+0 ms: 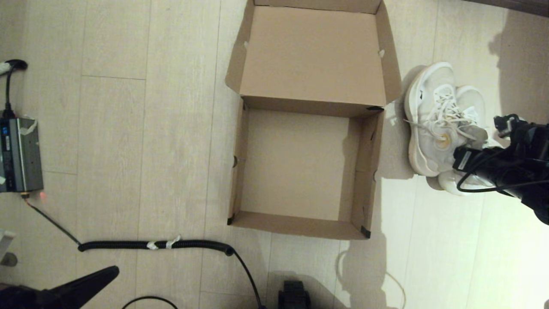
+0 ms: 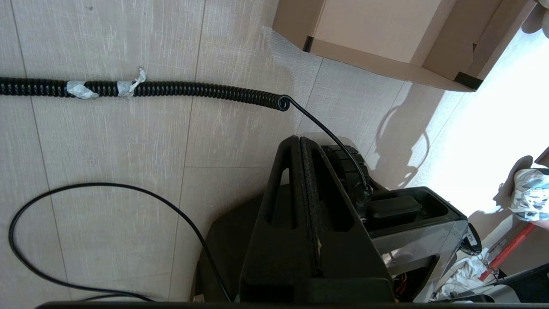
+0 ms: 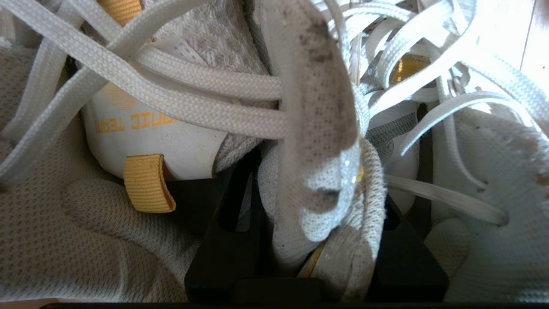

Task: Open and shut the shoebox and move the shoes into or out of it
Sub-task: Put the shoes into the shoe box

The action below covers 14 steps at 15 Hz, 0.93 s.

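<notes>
The shoebox point(image 1: 368, 171) stands open and empty in the middle of the floor, its lid point(image 1: 313, 56) folded back flat on the far side; its near wall point(image 2: 386, 68) also shows in the left wrist view. Both white shoes point(image 1: 429, 116) sit side by side on the floor just right of the box. My right gripper point(image 1: 463, 150) is down on them. In the right wrist view it point(image 3: 317, 184) is shut on the shoes' point(image 3: 180, 137) bunched mesh collars, laces all around. My left gripper point(image 1: 92, 279) is parked low at the near left, shut point(image 2: 296, 143) and empty.
A black coiled cable point(image 1: 154, 245) lies across the floor in front of the box, running to a grey device point(image 1: 19, 154) at the far left. A thin black cable point(image 2: 107, 189) loops near my left gripper. The robot's base point(image 1: 294, 296) sits at the near edge.
</notes>
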### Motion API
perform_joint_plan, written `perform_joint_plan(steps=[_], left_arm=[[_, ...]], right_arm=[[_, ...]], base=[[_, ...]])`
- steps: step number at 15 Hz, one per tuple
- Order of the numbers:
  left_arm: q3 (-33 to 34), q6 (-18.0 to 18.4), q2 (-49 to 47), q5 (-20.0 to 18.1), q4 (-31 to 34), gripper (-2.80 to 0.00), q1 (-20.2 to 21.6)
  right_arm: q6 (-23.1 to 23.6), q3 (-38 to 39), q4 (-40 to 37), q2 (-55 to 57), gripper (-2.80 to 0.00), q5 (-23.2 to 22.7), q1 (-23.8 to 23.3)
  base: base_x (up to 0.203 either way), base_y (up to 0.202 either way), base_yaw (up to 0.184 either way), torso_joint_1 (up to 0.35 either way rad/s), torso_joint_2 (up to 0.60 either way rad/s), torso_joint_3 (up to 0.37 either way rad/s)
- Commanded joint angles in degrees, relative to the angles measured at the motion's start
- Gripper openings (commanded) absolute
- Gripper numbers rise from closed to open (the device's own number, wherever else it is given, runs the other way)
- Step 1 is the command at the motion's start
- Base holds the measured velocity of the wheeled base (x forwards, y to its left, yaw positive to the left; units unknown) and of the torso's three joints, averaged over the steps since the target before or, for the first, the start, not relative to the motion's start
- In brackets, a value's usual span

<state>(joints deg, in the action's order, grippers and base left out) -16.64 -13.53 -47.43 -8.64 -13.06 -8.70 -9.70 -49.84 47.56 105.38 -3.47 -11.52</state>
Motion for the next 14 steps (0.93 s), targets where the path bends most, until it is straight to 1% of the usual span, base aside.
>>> perform_joint_plan(steps=[1,3,6,8,12,14], left_arm=[[0.12,-0.10,-0.03,-0.06,-0.13,-2.80,0.00],[0.17,-0.10,0.18,-0.06,-0.07,-2.80,0.00],[-2.05,0.08,1.29,0.22,0.01,-2.80,0.06],[-2.52,0.08,1.03,0.91,-0.04,-2.80,0.00],[-2.34,0.08,0.31,0.65,-0.04,-2.80,0.00],[-2.54,0.10,-0.03,0.66,-0.04,-2.80,0.00]], right_arm=[[0.04,-0.09,0.43,-0.52,-2.80,-0.04,0.01],[0.12,-0.09,0.43,-0.79,-2.80,-0.04,0.01],[0.21,-0.73,0.27,-1.84,-2.80,-0.04,0.01],[0.31,-0.82,-1.69,-3.88,-2.80,-0.06,0.01],[1.31,-2.57,-8.42,-11.09,-2.80,-0.05,-0.08],[1.19,-4.98,-16.11,-17.51,-2.80,-0.11,-0.06]], base=[[0.000,0.000,0.000,0.000,0.00,0.000],[0.000,0.000,0.000,0.000,0.00,0.000],[0.000,0.000,0.000,0.000,0.00,0.000],[0.000,0.000,0.000,0.000,0.00,0.000],[0.000,0.000,0.000,0.000,0.00,0.000],[0.000,0.000,0.000,0.000,0.00,0.000]])
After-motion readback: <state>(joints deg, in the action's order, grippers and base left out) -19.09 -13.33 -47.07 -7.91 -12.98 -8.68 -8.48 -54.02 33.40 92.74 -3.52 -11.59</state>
